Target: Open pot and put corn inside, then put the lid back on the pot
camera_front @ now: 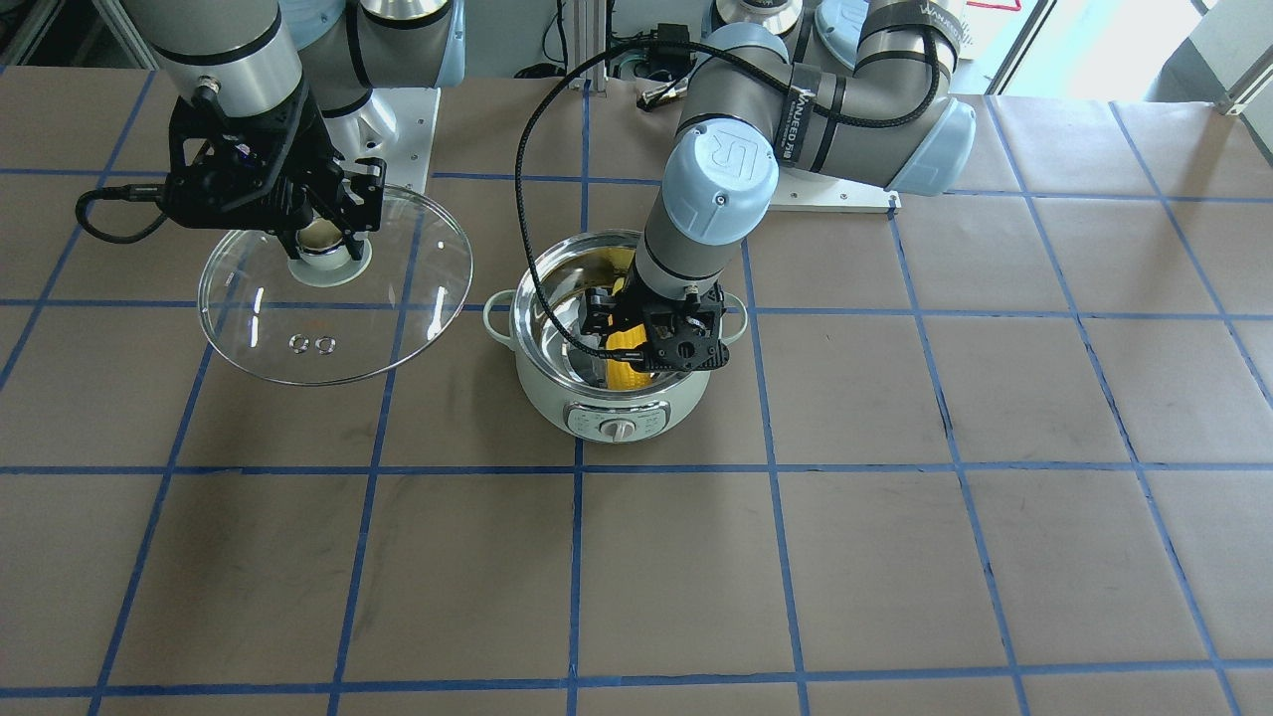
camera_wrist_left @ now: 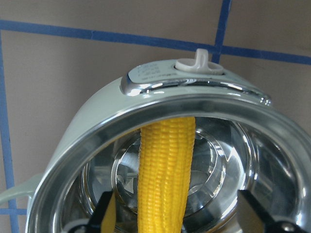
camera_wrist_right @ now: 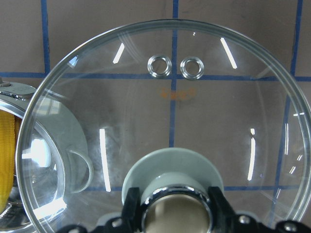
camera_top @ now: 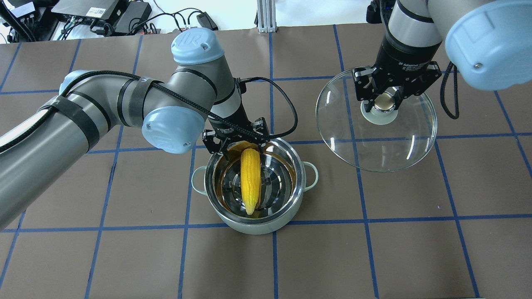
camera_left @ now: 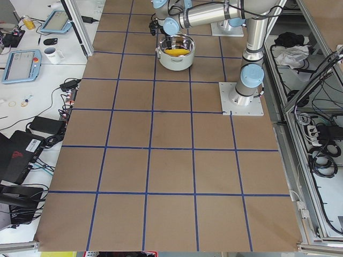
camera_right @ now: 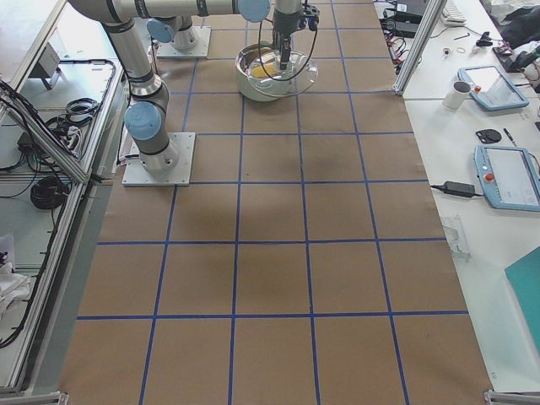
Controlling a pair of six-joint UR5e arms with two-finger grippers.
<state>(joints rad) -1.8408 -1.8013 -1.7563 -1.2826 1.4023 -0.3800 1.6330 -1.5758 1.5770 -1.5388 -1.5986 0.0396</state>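
Note:
The pale green pot (camera_top: 249, 226) stands open at the table's middle, its control knob (camera_front: 621, 430) facing away from the robot. The yellow corn (camera_top: 250, 180) lies inside the steel bowl, its tip leaning on the rim by the panel (camera_wrist_left: 167, 145). My left gripper (camera_top: 242, 148) is open over the pot's bowl; its fingers (camera_wrist_left: 108, 213) stand apart on either side of the corn without touching it. My right gripper (camera_top: 384, 101) is shut on the knob of the glass lid (camera_top: 374, 145). It holds the lid above the table beside the pot, and the lid also shows in the right wrist view (camera_wrist_right: 194, 111).
The brown table top carries a grid of blue tape lines (camera_front: 577, 557). The left wrist's black cable (camera_top: 286, 104) loops above the pot's far side. The arms' white base plates (camera_front: 408, 119) sit at the robot's edge. Side benches hold tablets and a mug (camera_left: 53, 53).

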